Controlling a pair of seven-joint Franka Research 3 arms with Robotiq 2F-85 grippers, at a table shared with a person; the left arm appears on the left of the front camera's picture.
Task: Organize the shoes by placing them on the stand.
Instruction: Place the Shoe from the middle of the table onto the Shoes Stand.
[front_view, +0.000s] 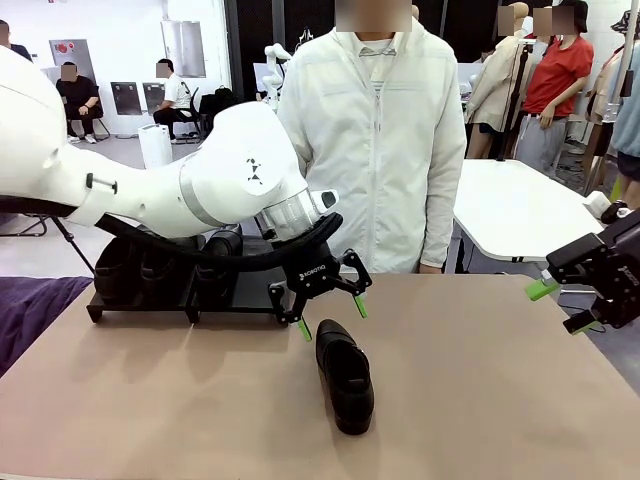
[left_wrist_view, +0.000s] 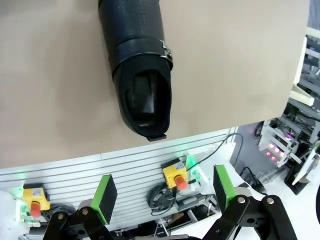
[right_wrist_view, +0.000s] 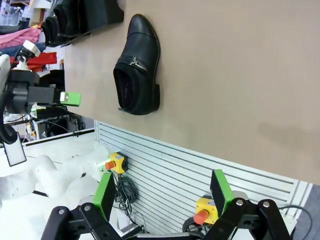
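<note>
Front: one loafer (front_view: 345, 375) is left mid-table, toward the near edge; left gripper (front_view: 332, 314) is poised well above the table, wide open, empty, apparently for pickup. Stand (front_view: 245, 290) at the far-left edge is loaded with shoes (front_view: 165, 265). Right gripper (front_view: 566, 305) is parked at the right edge, open, empty.
Left wrist: loafer (left_wrist_view: 137, 65) is seen ahead of the spread pads (left_wrist_view: 104, 198).
Right wrist: loafer (right_wrist_view: 137, 67) lies well off, stand (right_wrist_view: 97, 15) beyond it.

Black loafer (front_view: 345, 374) upright before stand (front_view: 240, 295)

Left arm: you have it reaching across from the left, wrist bent down, left hand (front_view: 331, 305) open, green-padded fingers (left_wrist_view: 104, 198) spread. Right arm: at the right edge, right hand (front_view: 562, 305) open, empty.
</note>
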